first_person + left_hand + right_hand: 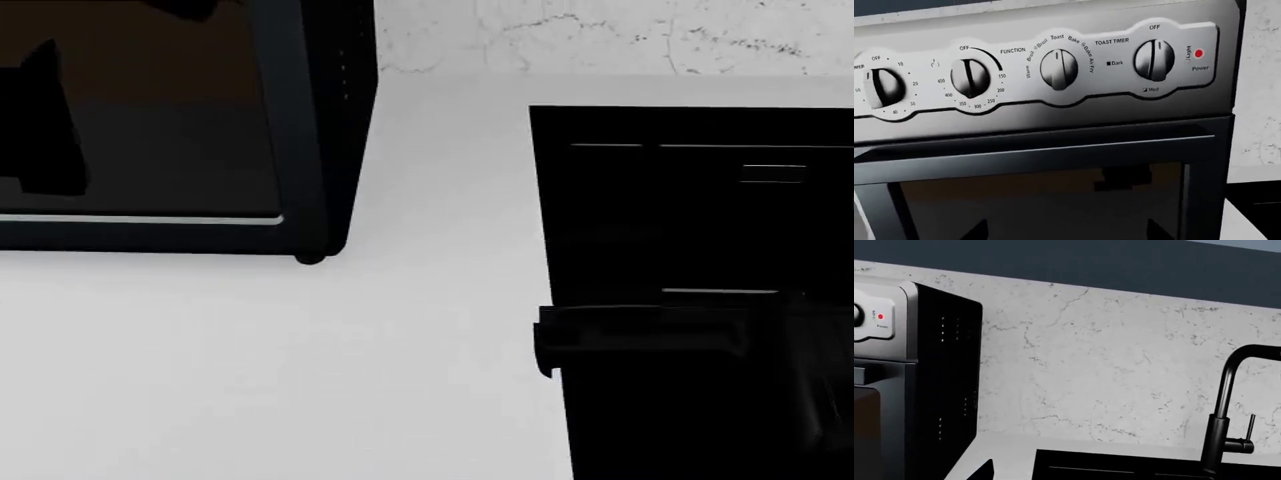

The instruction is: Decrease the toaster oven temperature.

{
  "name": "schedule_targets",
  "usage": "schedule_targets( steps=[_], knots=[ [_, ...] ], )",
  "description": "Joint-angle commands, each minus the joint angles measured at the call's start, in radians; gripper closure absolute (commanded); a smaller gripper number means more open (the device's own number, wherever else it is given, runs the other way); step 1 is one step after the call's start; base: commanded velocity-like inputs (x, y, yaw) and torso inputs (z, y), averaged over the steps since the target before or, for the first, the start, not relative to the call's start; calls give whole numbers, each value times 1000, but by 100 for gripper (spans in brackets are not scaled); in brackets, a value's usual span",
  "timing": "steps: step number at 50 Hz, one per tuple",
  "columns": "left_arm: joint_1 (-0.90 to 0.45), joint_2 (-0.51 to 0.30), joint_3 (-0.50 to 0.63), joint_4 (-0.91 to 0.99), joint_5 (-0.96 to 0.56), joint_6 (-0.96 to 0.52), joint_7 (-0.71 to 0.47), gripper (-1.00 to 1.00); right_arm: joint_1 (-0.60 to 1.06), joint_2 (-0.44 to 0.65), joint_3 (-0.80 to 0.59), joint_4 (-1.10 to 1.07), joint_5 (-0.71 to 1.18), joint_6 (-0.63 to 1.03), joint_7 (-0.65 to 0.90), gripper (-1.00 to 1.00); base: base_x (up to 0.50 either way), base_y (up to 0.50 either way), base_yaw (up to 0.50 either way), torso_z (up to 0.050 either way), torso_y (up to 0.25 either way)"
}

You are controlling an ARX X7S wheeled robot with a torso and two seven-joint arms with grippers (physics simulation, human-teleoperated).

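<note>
Left pincer's fingertips visible wide apart at the bottom edge of the left wrist view, so open, not holding anything. Left wrist camera close to the toaster oven (1054, 150), facing its silver control panel (1041, 107) straight on, slightly tilted. Four knobs in a row: timer knob (882, 86), temperature knob (971, 77) ringed with numbers from 150 to 450 with OFF at top, function knob (1059, 69), toast knob (1154, 60); red power light (1198, 53) beside the last. Handle bar (1034, 157) under the panel, tinted glass door below.

Head view: only the oven's lower right corner (307, 150) at upper left, on a white counter (267, 380), one round foot (310, 258) showing; black sink (694, 220) well apart at right; dark arm part (641, 335) across it.

Right wrist view: oven's vented side (944, 390), marble wall (1107, 365), black faucet (1224, 430).
</note>
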Motion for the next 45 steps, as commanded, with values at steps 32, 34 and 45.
schedule_targets(
  steps=[32, 34, 45],
  knots=[
    [-430, -78, 111, -409, -14, 195, -68, -100, -73, -17, 64, 1, -79, -5, -105, -100, 0, 0, 0, 0, 0],
    [-434, -76, 127, -436, 16, 205, -32, -100, -74, -20, 60, 4, -83, -6, -105, -100, 0, 0, 0, 0, 0],
    [-475, -58, 184, -556, 86, 237, 117, -100, -80, -31, 46, 5, -95, -10, -108, -100, 0, 0, 0, 0, 0]
  ],
)
